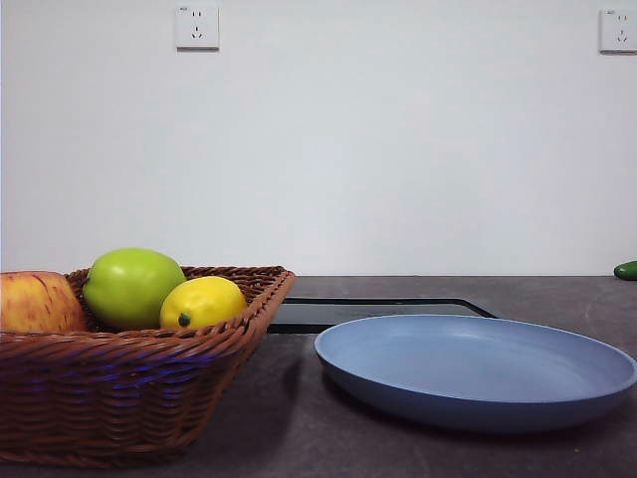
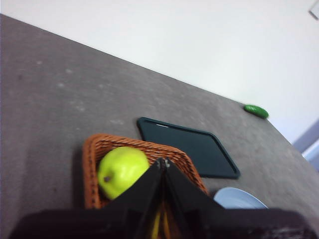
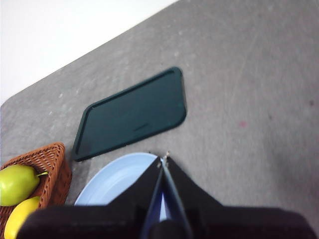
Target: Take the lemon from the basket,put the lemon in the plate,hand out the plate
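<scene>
The lemon [image 1: 202,302] lies in the wicker basket [image 1: 119,398] at the left, next to a larger green fruit [image 1: 131,287]. The light-blue plate [image 1: 478,373] sits empty on the table to the right of the basket. No arm shows in the front view. My left gripper [image 2: 162,160] hangs above the basket [image 2: 94,149], jaws shut and empty, and its jaws hide most of the lemon. My right gripper [image 3: 164,158] hangs above the plate [image 3: 117,181], jaws shut and empty. The lemon [image 3: 20,218] and basket [image 3: 47,159] show at the edge of the right wrist view.
A red-yellow apple [image 1: 35,302] lies at the basket's left end. A flat black tray [image 1: 378,311] lies behind the plate, also in the wrist views [image 2: 192,149] [image 3: 132,114]. A small green object [image 1: 626,270] lies at the table's far right.
</scene>
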Tool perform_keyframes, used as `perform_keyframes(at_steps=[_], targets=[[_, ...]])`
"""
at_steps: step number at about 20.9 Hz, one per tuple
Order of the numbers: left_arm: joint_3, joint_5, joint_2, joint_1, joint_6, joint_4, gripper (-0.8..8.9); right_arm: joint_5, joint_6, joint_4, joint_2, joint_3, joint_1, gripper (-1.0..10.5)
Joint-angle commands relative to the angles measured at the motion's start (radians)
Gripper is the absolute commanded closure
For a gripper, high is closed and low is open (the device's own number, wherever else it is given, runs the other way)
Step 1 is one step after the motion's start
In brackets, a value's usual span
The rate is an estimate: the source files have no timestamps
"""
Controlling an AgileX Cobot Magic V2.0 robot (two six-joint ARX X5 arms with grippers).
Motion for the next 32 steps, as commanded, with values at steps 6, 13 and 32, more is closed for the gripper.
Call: perform_keyframes(at_steps=[6,13,32], targets=[[0.185,0.164,0.240,-0.001,0.111,-0.051,8.06,-0.029,-0.174,-0.067,0.242,0.176,0.002,9.4],[0.359,0.209,0.441,-0.083,0.250,-0.251,8.06,-0.256,-0.279,-0.156,0.597,0.263,0.002,9.0],[0.394,0.113,0.490,-0.282,0.263,-0.269,8.06,-0.229,-0.265,0.033,1.131,0.263,0.064,8.1]])
